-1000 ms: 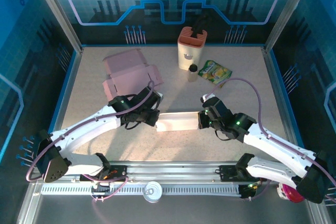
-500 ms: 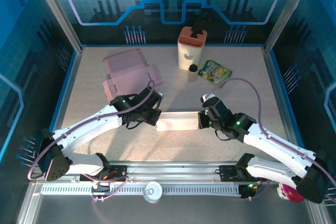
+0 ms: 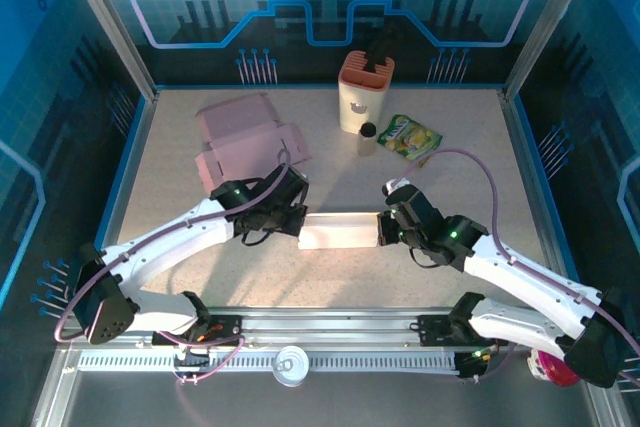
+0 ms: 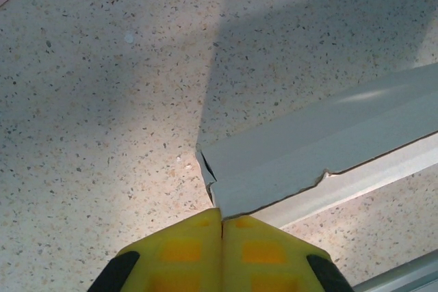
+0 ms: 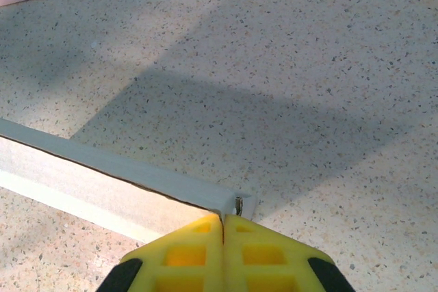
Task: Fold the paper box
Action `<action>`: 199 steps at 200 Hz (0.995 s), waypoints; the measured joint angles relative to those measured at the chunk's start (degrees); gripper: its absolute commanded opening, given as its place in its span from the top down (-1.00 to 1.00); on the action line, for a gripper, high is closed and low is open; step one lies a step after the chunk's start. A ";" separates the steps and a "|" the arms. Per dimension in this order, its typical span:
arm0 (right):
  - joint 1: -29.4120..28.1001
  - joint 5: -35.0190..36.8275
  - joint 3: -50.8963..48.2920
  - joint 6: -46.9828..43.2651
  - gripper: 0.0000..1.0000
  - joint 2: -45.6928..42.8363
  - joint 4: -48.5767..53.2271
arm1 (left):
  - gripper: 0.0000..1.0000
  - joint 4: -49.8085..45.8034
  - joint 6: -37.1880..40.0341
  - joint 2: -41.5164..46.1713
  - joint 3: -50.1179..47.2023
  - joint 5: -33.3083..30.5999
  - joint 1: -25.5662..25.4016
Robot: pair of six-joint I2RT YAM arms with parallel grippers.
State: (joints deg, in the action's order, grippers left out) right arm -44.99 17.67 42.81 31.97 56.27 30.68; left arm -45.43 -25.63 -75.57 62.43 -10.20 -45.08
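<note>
The white paper box [image 3: 340, 231] lies as a long, low strip in the middle of the table, between the two arms. My left gripper [image 3: 296, 224] is shut on its left end. In the left wrist view the yellow fingertips [image 4: 185, 247] pinch the torn-edged flap of the box [image 4: 308, 148] at my left gripper [image 4: 221, 218]. My right gripper [image 3: 383, 230] is shut on the right end. In the right wrist view the thin edge of the box [image 5: 116, 176] runs into the shut jaws of my right gripper [image 5: 223, 222].
A flattened pink carton [image 3: 245, 142] lies at the back left, just behind the left wrist. A cream holder with a pink top [image 3: 364, 92], a small dark-capped item [image 3: 368, 130] and a green packet [image 3: 410, 135] stand at the back centre.
The left gripper's jaws have closed the last bit onto the box's left end, and its wrist has shifted slightly. The right arm and the box have stayed put.
</note>
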 measured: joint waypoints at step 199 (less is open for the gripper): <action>0.00 0.35 0.07 -0.04 1.00 0.28 -0.02 | 1.00 -4.85 -7.54 -3.45 4.66 4.63 2.23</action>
State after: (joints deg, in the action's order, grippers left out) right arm -44.99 18.02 42.87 31.92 56.55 30.65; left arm -50.28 -33.17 -79.02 67.09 -5.56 -42.85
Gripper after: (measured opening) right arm 0.041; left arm 0.052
